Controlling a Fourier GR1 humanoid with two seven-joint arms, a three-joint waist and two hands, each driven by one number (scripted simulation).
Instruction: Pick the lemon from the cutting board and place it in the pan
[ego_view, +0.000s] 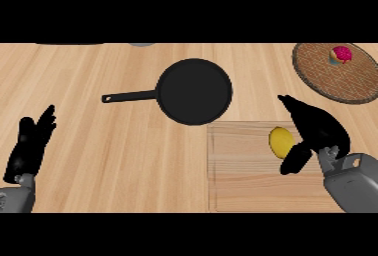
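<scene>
A yellow lemon (280, 142) lies on the wooden cutting board (244, 180) at the lower right. My right hand (316, 131) hovers over the board's right side, fingers straight and pointing away, thumb reaching down beside the lemon's right edge; it is open and holds nothing. The black pan (196, 91) sits empty in the middle of the counter, handle pointing left, just beyond the board's far edge. My left hand (31, 142) rests open at the left edge, fingers up.
A round woven mat (325, 75) with a small pink and yellow object (340, 54) lies at the back right. Two partly visible items sit at the counter's far edge.
</scene>
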